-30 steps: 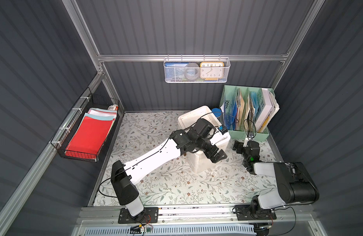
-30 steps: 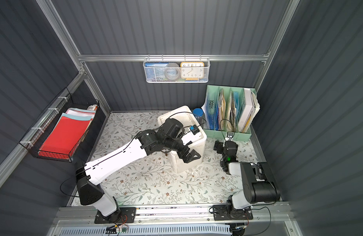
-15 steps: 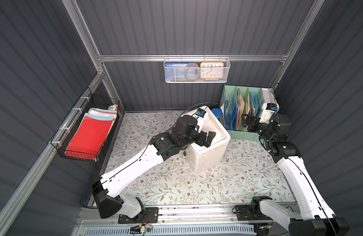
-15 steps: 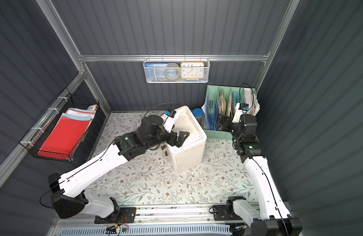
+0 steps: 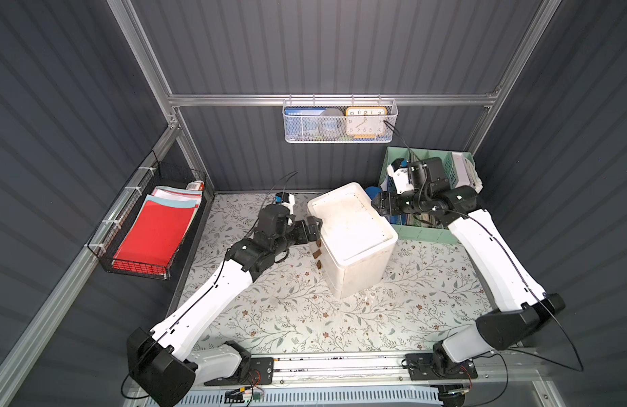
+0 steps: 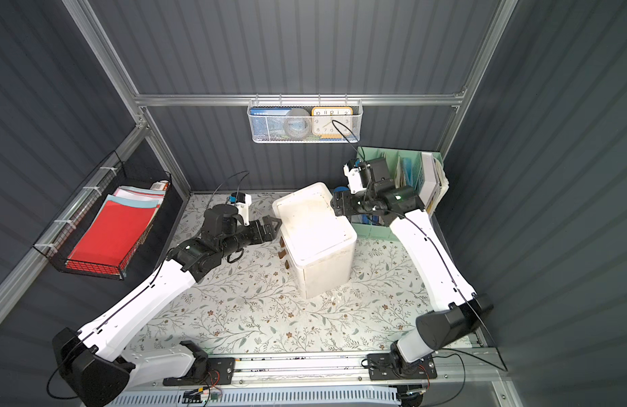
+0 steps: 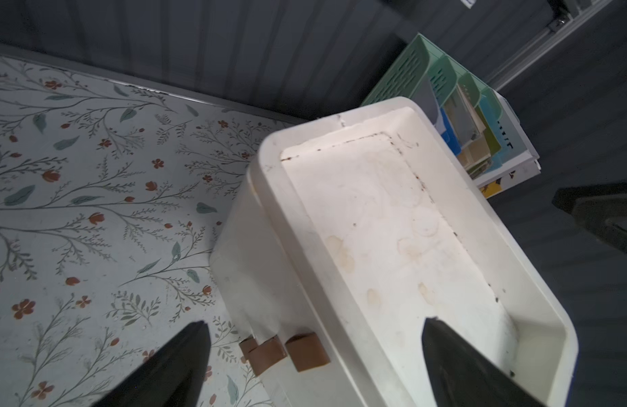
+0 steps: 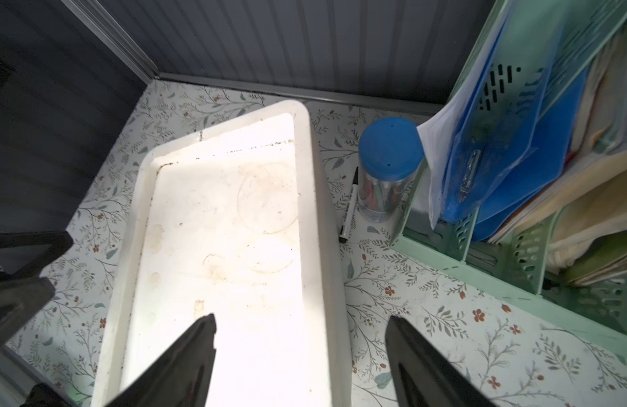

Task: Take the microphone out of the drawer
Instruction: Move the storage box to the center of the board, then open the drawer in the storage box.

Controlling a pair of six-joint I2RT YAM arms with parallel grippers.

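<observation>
I can't see the microphone anywhere, so I take it to lie inside one of the shut drawers of the white drawer unit (image 5: 354, 229) at the middle of the tabletop (image 5: 287, 310). My left tool (image 5: 314, 229) hovers by the unit's upper left edge, fingers wide apart, holding nothing. My right tool (image 5: 378, 208) sits at the far right corner, jaws apart and straddling the rim, also holding nothing.

The job now, as I read it, is opening a drawer. I would drop the left tool to one brown handle (image 7: 306, 352), square the fingers across it, close, and pull straight left. The right tool should press on the top so that the light unit doesn't slide.

Count:
- one drawer unit with three handles
- two tools
- one blue-lidded jar (image 8: 389, 151)
- one marker (image 8: 349, 208)
- one green file organiser (image 8: 516, 267)
- one wire basket (image 5: 340, 139) holding one clock (image 5: 365, 121)
</observation>
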